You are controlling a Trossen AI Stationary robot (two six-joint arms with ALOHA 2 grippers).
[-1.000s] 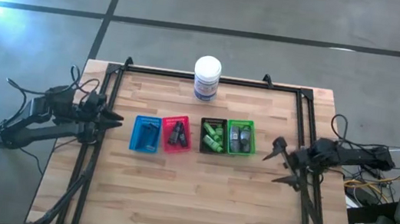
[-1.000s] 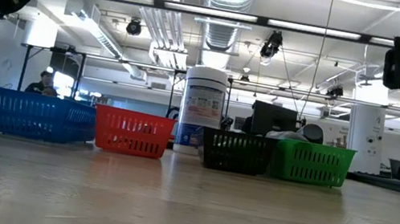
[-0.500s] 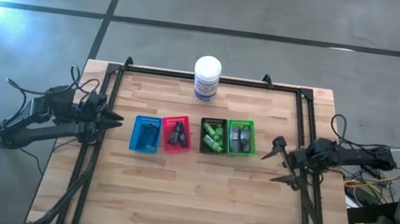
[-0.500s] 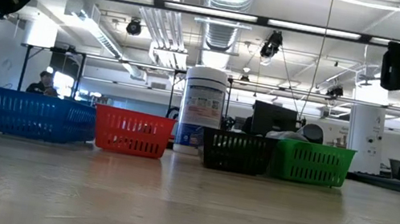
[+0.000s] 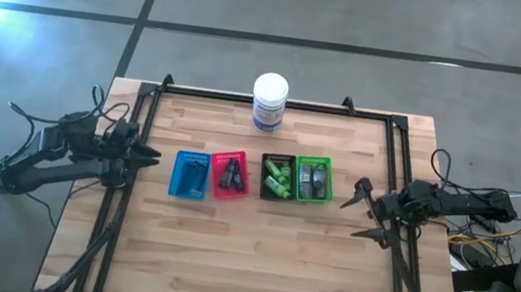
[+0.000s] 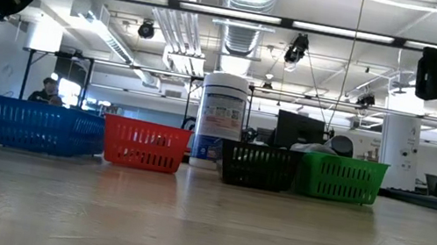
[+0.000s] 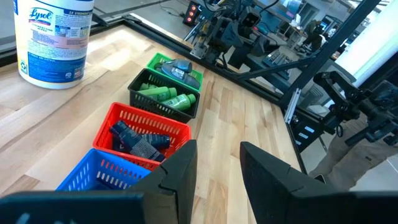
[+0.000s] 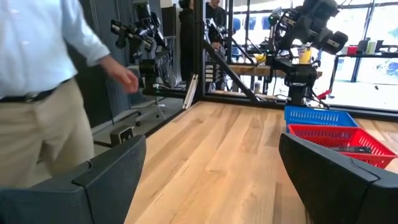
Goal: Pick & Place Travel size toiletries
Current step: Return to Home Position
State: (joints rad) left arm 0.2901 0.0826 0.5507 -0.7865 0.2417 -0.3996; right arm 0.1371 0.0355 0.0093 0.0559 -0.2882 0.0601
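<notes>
Sorted into four baskets in a row at mid-desk (image 5: pixel 255 266): slim dark razors (image 5: pixel 192 174) in the blue basket (image 5: pixel 176 173), dark tubes (image 5: pixel 230 174) in the red basket (image 5: pixel 214 174), green tubes (image 5: pixel 278 178) in the black basket (image 5: pixel 264 180), grey mini bottles (image 5: pixel 312 179) in the green basket (image 5: pixel 326 181). Behind the row, a white Lysol canister (image 5: pixel 269 101). At the desk's left edge, near the blue basket, left end effector (image 5: pixel 150 156), fingers parted by a narrow gap. At the right edge, right end effector (image 5: pixel 361 210), fingers spread wide, holding nothing. Beyond the desk, a person (image 8: pixel 37 93) in a light shirt.
</notes>
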